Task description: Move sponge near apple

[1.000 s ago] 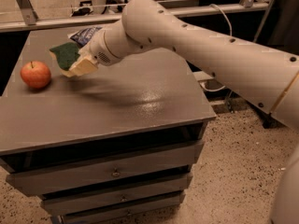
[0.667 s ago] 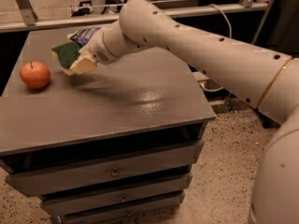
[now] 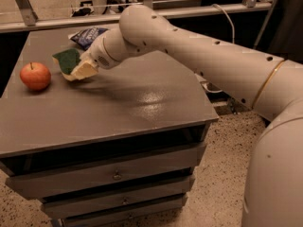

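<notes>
The small rectangular sponge (image 3: 67,60), with dark green top and pale yellow foam base, is being let go, still tilted, by the pale two-finger gripper (image 3: 81,70) above the grey table top (image 3: 142,108), at its rear left. The round red-orange apple (image 3: 35,75) is placed near, to its left, not touching. A dark blue snack bag (image 3: 87,34) is seen behind them.

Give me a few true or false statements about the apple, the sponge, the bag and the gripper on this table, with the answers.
1. The apple sits near the left edge of the table. True.
2. The sponge touches the apple. False: a strip of bare table shows between them.
3. The gripper is at the sponge, on the side away from the apple. True.
4. The blue snack bag lies at the table's near edge. False: it lies at the far edge, behind the sponge.
</notes>
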Motion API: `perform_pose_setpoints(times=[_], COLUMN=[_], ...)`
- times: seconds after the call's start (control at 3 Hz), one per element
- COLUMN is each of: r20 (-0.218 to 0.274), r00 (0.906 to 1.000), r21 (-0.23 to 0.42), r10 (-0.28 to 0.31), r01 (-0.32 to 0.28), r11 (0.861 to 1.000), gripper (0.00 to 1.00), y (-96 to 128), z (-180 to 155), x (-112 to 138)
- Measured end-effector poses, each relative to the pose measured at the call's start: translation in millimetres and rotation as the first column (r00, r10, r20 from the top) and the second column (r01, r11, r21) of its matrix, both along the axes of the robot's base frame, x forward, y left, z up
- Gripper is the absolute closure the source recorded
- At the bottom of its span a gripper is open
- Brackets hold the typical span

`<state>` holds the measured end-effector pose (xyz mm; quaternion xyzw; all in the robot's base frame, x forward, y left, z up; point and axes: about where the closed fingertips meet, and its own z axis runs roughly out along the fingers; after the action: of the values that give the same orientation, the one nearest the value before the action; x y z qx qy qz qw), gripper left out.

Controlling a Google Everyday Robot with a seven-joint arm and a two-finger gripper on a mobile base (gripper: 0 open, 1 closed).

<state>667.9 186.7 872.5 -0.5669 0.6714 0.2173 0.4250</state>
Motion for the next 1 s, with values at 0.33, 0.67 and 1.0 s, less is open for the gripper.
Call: perform_pose_setpoints(times=[0.33,0.67,1.0], r20=[-0.016,-0.026,-0.031], r00=[0.9999,0.9996,0.9993], r21=[-0.002,-0.002,0.003], r10=[0.004,0.013,0.023], r01=[-0.004,-0.013,-0.023], r11=[1.000,1.000,1.000], gripper=[0.54,0.30,0.08], y=[0.1,0.6,0.5], z=[-6.1,-10.0,-9.7], x=[-2.2,-5.1,-10.5])
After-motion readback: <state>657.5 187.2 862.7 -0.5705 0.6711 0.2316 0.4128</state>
